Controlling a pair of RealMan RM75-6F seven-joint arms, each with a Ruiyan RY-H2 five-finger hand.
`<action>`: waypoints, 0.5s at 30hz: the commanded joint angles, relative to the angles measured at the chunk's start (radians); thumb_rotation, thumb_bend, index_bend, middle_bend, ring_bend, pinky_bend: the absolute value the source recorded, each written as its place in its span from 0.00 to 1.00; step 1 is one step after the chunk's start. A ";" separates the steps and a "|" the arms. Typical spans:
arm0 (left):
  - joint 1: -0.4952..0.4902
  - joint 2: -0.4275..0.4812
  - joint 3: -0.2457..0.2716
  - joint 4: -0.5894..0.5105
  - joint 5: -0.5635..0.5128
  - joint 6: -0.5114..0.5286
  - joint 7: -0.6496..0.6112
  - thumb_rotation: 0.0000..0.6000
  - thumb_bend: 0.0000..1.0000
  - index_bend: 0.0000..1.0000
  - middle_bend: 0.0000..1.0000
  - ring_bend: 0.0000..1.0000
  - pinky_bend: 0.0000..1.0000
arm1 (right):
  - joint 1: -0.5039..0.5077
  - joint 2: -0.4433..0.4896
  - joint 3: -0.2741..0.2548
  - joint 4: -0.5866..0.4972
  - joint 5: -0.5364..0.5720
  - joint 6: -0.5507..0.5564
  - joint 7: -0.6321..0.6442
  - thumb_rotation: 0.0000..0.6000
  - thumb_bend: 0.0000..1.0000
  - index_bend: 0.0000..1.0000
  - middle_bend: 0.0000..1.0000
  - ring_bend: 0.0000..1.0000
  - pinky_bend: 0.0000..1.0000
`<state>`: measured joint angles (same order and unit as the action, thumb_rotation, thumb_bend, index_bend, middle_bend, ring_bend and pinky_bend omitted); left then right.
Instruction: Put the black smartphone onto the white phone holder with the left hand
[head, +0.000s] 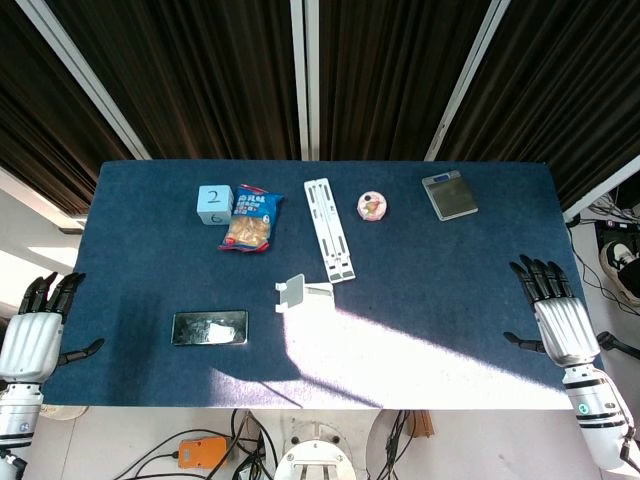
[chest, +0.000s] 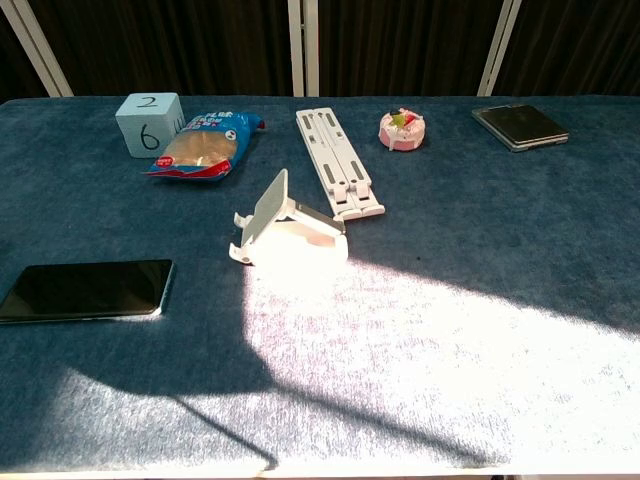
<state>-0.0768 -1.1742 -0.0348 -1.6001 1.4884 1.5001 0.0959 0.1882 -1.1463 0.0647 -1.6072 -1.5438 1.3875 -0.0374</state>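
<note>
The black smartphone (head: 209, 328) (chest: 86, 290) lies flat, screen up, on the blue table near its front left. The white phone holder (head: 300, 291) (chest: 283, 227) stands a little right of it and further back, its backrest tilted, with nothing on it. My left hand (head: 38, 325) hovers at the table's left edge, fingers spread, holding nothing, well left of the phone. My right hand (head: 553, 305) is at the right edge, also spread and empty. Neither hand appears in the chest view.
Along the back stand a light blue numbered cube (head: 213, 204), a snack bag (head: 252, 220), a folded white stand (head: 328, 229), a small pink round item (head: 372, 206) and a grey flat device (head: 449, 195). A sunlit patch (chest: 420, 340) covers the front middle.
</note>
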 joint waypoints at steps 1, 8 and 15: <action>-0.008 -0.006 -0.001 0.000 0.014 -0.002 0.001 1.00 0.04 0.11 0.14 0.02 0.00 | -0.004 0.001 0.000 -0.001 0.001 0.009 0.002 1.00 0.05 0.00 0.02 0.00 0.00; -0.081 -0.017 0.021 -0.070 0.084 -0.100 0.026 1.00 0.10 0.20 0.22 0.09 0.00 | -0.007 0.017 0.000 -0.013 -0.010 0.025 -0.009 1.00 0.05 0.00 0.02 0.00 0.00; -0.178 -0.102 0.017 -0.128 0.051 -0.270 0.131 1.00 0.10 0.20 0.20 0.08 0.00 | -0.007 0.027 -0.001 -0.024 -0.012 0.028 -0.017 1.00 0.05 0.00 0.02 0.00 0.00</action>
<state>-0.2191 -1.2405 -0.0171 -1.7067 1.5587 1.2812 0.1946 0.1809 -1.1190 0.0636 -1.6306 -1.5557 1.4151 -0.0545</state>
